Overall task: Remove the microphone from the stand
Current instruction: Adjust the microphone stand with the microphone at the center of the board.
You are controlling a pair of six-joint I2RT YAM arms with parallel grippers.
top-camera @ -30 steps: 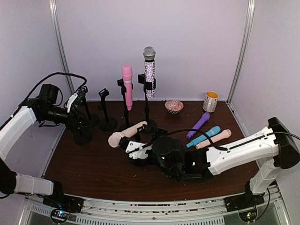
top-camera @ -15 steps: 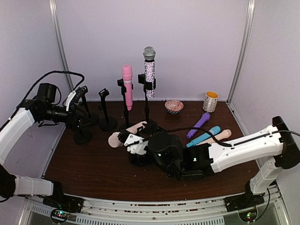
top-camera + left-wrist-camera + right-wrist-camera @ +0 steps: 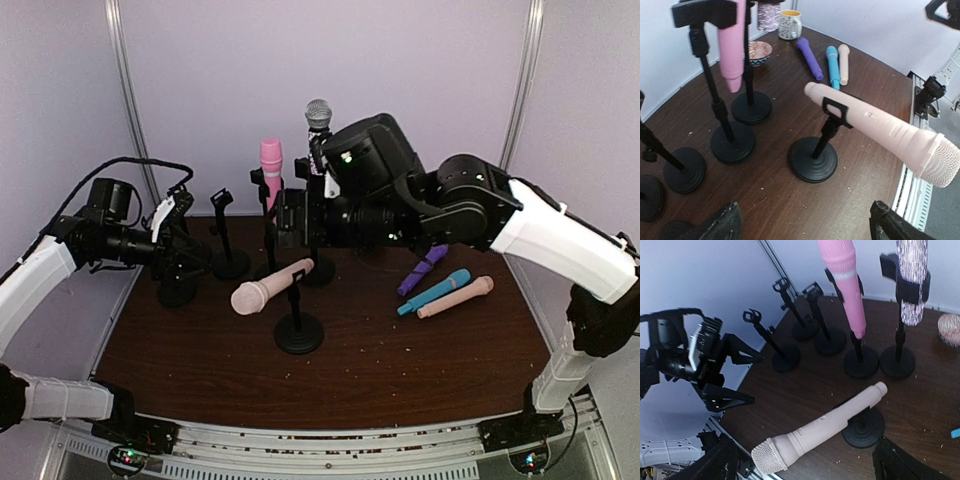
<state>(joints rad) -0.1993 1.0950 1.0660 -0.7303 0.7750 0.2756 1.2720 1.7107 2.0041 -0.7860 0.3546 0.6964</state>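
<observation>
Both arms are off the job right now. Left gripper [image 3: 805, 212] spread wide, nothing in it, hovering by the left edge of the table [image 3: 400, 370] among the bare stands [image 3: 230, 262]. Right gripper [image 3: 805, 457] gaping and empty too, up high over the middle, looking down.

The mic [image 3: 270, 290] sits tilted in the clip [image 3: 836, 109] of the short stand [image 3: 298, 335], near the table's middle, head low and pointing left, tail up. It looks like a stiff, smooth plastic barrel, probably light and likely slippery, so a firm pinch across the barrel between clip and head seems best. The stand looks light too; it may lift or tip with the pull, so pinning it low down with the other gripper would help.
</observation>
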